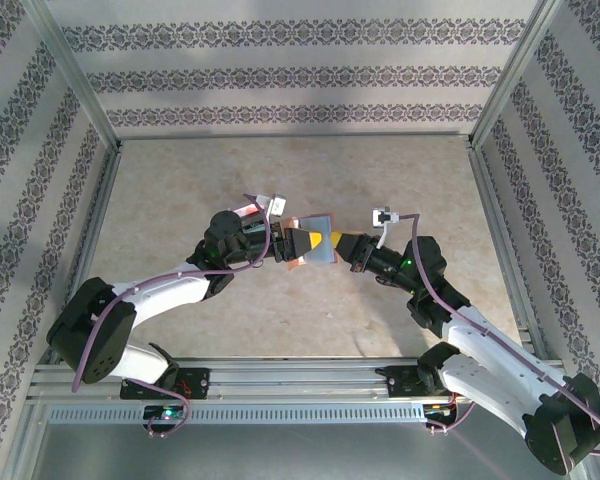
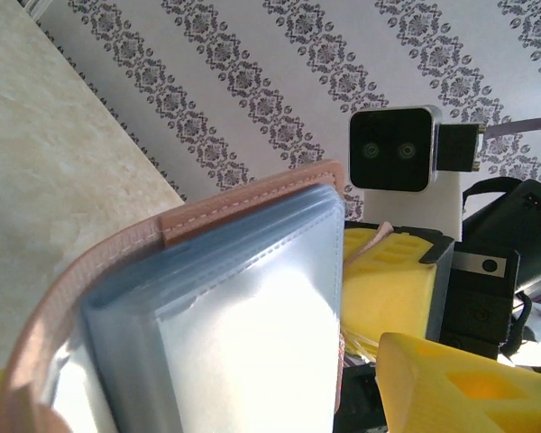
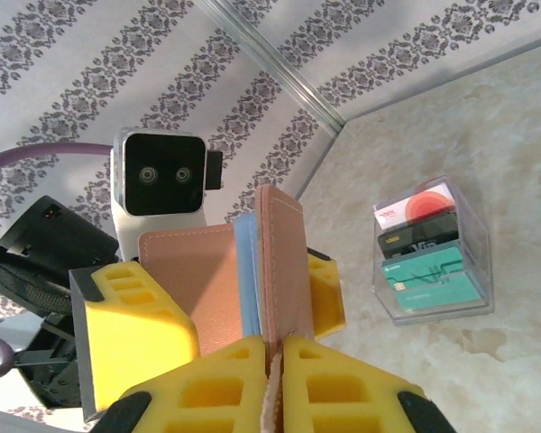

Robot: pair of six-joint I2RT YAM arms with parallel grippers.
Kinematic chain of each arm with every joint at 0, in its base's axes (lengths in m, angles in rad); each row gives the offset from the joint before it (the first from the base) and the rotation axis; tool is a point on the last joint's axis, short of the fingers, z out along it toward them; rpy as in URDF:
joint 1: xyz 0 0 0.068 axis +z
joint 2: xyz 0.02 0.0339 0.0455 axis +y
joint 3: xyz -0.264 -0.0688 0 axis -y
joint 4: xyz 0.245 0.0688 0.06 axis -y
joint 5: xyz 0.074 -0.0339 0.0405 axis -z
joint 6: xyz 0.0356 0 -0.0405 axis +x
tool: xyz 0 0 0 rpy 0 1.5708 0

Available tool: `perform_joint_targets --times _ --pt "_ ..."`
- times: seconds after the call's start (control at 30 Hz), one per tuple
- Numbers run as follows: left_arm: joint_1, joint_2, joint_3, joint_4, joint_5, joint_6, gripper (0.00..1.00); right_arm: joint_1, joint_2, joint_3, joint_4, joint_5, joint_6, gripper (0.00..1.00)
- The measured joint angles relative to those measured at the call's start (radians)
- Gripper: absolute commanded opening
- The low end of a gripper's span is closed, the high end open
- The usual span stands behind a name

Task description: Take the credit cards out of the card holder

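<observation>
Top view: 2 arms meet in the middle of the frame, above a pale stone-look table (image 1: 180,200). There is lots of bare table to the left, the right and toward the top. Patterned walls (image 1: 280,70) close 3 sides. 2 metal posts stand at the far corners & a metal rail (image 1: 280,375) runs along the bottom edge.

1 flat red-brown leather card holder (image 1: 320,225) with grey-blue inside is up off the table, between the 2 grippers. The left gripper (image 1: 302,243) comes in from the left. Its yellow fingers (image 3: 135,316) sit wide, 1 on each side of the fat holder, not yet gripping it. The right gripper (image 3: 275,379) comes in from the right. It is pinched narrow on 1 thin leather flap edge.

Left wrist view: the holder's stitched edge curves across the middle, w/ clear plastic sleeves (image 2: 252,343) just under it.

Right wrist view, right side of frame: 1 clear plastic box (image 3: 482,271) sits on the table, well apart from the holder. The credit cards (image 3: 424,262) lie stacked in it: 1 red & white, 1 dark, then teal. Can't tell the full count. There is bare table all round the box.
</observation>
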Motion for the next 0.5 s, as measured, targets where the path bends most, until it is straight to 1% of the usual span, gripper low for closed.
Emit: perform_joint_targets --times 0.3,0.43,0.5 --pt "0.000 0.053 -0.008 0.000 0.000 -0.023 0.61 0.000 -0.043 0.009 -0.105 0.080 -0.026 0.00" --pt "0.000 0.053 -0.011 -0.001 -0.001 -0.023 0.54 0.000 -0.081 0.017 -0.146 0.113 -0.036 0.00" --pt "0.000 0.053 -0.011 -0.001 0.000 -0.023 0.52 0.000 -0.097 0.021 -0.166 0.127 -0.041 0.00"
